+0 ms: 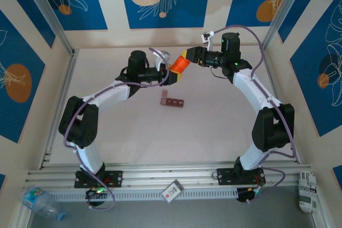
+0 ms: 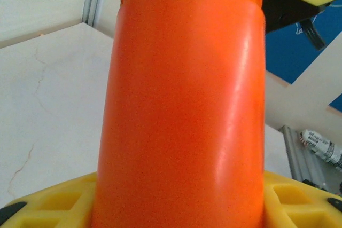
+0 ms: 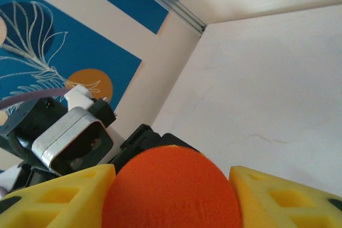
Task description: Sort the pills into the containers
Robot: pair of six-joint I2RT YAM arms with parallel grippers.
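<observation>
Orange bottle (image 1: 179, 65) hangs over the far table (image 1: 214, 121), left gripper (image 2: 179, 198) clamped round its body, right gripper (image 3: 172, 170) straddling the cap (image 3: 171, 201), grip unclear; likely uncapping, next needing a firm twist, with the containers (image 1: 172, 101) lying nearer, mid-table.

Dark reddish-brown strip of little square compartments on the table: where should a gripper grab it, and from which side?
Pinch the dark reddish-brown compartment strip across its short width, near the middle, coming straight down from above. It lies flat on the pale table, long and narrow, so its two long sides are probably the easiest faces to span.
</observation>
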